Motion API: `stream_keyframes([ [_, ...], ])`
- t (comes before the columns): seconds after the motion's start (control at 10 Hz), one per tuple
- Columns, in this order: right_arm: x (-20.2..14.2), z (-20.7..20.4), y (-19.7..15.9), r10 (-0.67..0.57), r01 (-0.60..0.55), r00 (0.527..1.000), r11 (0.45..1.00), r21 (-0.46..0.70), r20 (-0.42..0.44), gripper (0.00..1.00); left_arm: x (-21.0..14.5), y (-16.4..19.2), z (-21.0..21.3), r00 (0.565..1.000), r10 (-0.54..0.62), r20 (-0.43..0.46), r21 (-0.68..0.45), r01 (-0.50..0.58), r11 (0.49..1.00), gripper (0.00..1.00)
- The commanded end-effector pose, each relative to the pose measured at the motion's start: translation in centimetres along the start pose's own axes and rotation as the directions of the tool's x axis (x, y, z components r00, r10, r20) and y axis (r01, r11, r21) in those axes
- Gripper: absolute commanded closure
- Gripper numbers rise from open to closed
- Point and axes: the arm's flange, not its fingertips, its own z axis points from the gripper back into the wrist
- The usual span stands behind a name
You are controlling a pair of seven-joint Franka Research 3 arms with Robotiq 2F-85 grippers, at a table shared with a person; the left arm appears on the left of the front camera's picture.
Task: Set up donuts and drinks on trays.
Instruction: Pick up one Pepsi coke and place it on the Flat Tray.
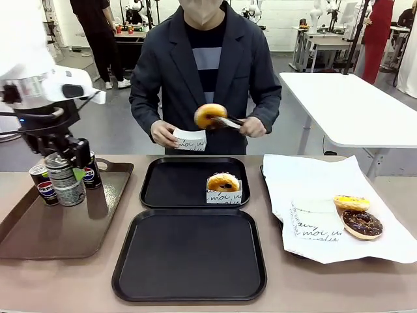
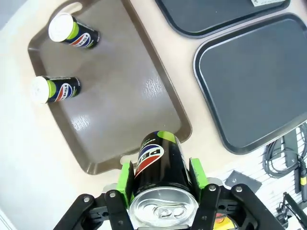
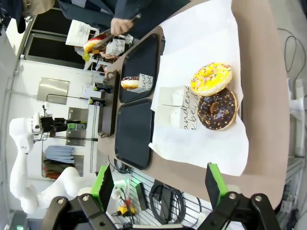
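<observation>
1. The person's hand point(image 1: 253, 126) holds tongs point(image 1: 228, 121) gripping a glazed donut point(image 1: 210, 115) above the far black tray point(image 1: 163, 189).
2. That tray carries one boxed donut point(image 1: 223, 185); the near black tray point(image 1: 189, 261) lies just beside it.
3. A yellow donut point(image 3: 211, 78) and a chocolate donut point(image 3: 217, 109) touch on white paper point(image 3: 201, 38).
4. The left gripper point(image 2: 161, 175) is clamped on a Pepsi can point(image 2: 160, 158) over the brown tray point(image 2: 139, 96), where two more cans point(image 2: 72, 32) stand.
5. The right gripper point(image 3: 158, 181) has its fingers spread, holding nothing.

Tan tabletop point(image 1: 52, 287) is carrying four flat items. Brown tray with handles point(image 1: 58, 228) is sitting at 9 o'clock, slightly angled. Far black tray point(image 1: 176, 186) is lying at 12 o'clock. Near black tray point(image 1: 189, 257) is lying at 6 o'clock, rims almost touching. White paper sheet point(image 1: 313, 182) is spreading over 3 o'clock, a dark edge showing under its left border.
</observation>
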Motion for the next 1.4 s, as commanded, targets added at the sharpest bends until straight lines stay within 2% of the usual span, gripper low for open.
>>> stream_keyframes([
  [0.0, 0.21, -0.02, 0.08, 0.016, -0.016, 1.0, 0.999, 0.03, 0.024, 0.0, 0.96, -0.29, -0.51, 1.0, -0.009, -0.023, -0.004, 0.009, 1.0, 0.42],
  [1.3, 0.21, -0.02, 0.08, 0.016, -0.016, 1.0, 0.999, 0.03, 0.024, 0.0, 0.96, -0.29, -0.51, 1.0, -0.009, -0.023, -0.004, 0.009, 1.0, 0.42],
])
